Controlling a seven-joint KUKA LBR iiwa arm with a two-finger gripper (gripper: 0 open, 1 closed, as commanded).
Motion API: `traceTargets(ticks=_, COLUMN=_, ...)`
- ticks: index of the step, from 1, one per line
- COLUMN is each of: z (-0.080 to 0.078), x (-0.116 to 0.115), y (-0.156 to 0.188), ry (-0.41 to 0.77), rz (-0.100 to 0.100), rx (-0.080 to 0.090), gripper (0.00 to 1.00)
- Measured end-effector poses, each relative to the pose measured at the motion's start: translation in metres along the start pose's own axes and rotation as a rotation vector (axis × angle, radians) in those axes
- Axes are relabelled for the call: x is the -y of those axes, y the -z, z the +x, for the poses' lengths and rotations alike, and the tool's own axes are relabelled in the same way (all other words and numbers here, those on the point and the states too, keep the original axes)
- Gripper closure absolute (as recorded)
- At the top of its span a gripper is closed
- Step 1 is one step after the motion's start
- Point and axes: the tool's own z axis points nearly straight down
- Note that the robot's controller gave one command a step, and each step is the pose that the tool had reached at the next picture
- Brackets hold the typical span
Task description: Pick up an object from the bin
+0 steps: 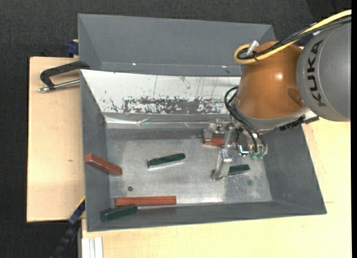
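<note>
My gripper [222,167] is low in the right part of the bin, under the orange wrist cover. A small red block [211,138] lies just to its upper left, near the back wall. A short dark green block [240,168] rests on the floor close to its right side. Further left, in the middle of the bin, lies another green block [165,160], apart from the gripper. I see nothing held.
A red block [103,163] leans by the left wall. A long red bar [145,200] and a dark green block [118,213] lie along the front wall. The arm and its cables cover the bin's right rear corner.
</note>
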Motion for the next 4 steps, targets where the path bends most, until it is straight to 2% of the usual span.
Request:
traceTargets(ticks=1, z=-0.001, x=0.0, y=0.003, ry=-0.001, rz=0.0, rx=0.006, gripper=0.0)
traceTargets(ticks=2, z=-0.01, x=-0.01, y=-0.011, ry=0.061, rz=0.002, rx=0.011, gripper=0.0)
traceTargets(ticks=3, z=-0.027, x=-0.044, y=-0.07, ry=0.175, rz=0.001, rx=0.013, gripper=0.0)
traceTargets(ticks=4, z=-0.049, x=-0.066, y=-0.105, ry=0.18, rz=0.0, rx=0.012, gripper=1.0)
